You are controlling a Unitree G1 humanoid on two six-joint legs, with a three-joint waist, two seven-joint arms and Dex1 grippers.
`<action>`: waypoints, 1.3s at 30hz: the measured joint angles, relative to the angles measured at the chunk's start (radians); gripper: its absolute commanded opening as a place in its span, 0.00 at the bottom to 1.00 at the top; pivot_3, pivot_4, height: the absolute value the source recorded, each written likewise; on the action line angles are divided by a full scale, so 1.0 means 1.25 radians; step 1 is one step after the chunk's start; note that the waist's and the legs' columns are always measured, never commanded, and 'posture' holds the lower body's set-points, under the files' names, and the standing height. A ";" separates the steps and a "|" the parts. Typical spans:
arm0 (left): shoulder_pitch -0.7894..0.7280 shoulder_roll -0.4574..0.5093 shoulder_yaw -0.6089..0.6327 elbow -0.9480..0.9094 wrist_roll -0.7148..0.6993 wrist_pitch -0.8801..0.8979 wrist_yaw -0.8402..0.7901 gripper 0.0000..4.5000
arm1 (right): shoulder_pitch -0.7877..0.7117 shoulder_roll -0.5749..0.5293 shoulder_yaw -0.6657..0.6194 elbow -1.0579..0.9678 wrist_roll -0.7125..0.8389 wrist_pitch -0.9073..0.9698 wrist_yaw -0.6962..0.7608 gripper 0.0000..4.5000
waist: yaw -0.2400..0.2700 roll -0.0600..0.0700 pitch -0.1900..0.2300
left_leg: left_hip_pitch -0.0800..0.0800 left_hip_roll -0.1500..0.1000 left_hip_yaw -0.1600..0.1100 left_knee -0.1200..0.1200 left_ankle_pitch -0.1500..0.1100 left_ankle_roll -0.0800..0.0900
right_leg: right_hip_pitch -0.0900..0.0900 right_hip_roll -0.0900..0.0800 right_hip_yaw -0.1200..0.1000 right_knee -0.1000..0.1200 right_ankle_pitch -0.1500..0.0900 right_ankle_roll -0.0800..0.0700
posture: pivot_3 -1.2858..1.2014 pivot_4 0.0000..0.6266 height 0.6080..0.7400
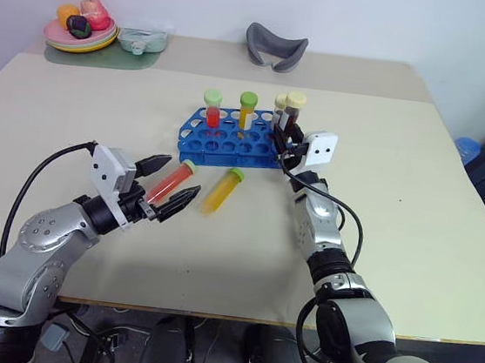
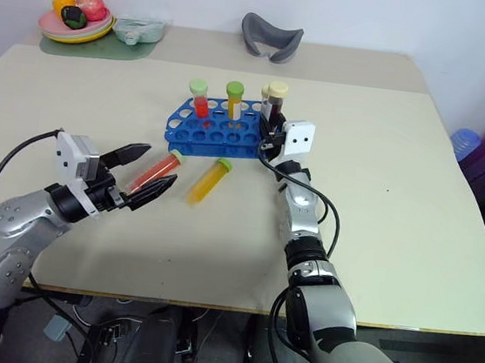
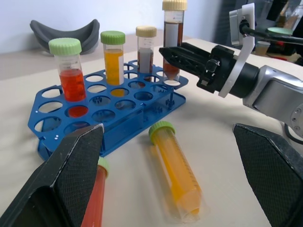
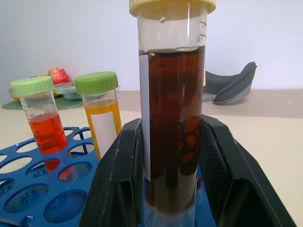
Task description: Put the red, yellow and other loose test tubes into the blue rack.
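The beige surface [image 1: 419, 167] fills the room's middle, a pale wall behind it. Near its centre sits the blue rack [image 1: 229, 145], three capped tubes upright in its holes. The right hand [image 1: 284, 142] grips a dark brown tube [image 1: 293, 108] upright at the rack's right end, cream cap up. The left hand [image 1: 167, 188] gapes wide around a red tube [image 1: 169, 182] lying flat, cap pointing toward the rack. Just beside it a yellow tube [image 1: 222, 191] lies likewise. At the far left corner, a plate of fruit [image 1: 80, 32].

Glossy blue plastic rack [image 3: 113, 106]; clear plastic tubes [image 3: 177, 172]; matt tabletop [image 1: 417, 184].
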 measured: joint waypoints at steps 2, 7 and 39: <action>0.005 0.000 0.000 0.005 0.003 -0.007 -0.003 1.00 | 0.000 0.000 -0.003 0.000 -0.001 0.000 -0.001 0.32 | 0.000 0.000 0.000 | 0.000 0.000 0.000 0.000 0.000 0.000 | 0.000 0.000 0.000 0.000 0.000 0.000 | 0.52 0.24 0.55; 0.005 0.000 0.000 0.012 0.006 -0.014 -0.011 1.00 | 0.002 0.000 -0.012 0.000 -0.001 -0.001 0.002 0.32 | 0.001 0.000 0.000 | 0.000 0.000 0.000 0.000 0.000 0.000 | 0.000 0.000 0.000 0.000 0.000 0.000 | 0.52 0.24 0.55; 0.012 0.000 0.000 0.031 0.014 -0.044 -0.034 1.00 | 0.034 0.020 -0.016 0.002 -0.011 -0.015 0.005 0.32 | 0.000 0.000 0.000 | 0.000 0.000 0.000 0.000 0.000 0.000 | 0.000 0.000 0.000 0.000 0.000 0.000 | 0.52 0.24 0.55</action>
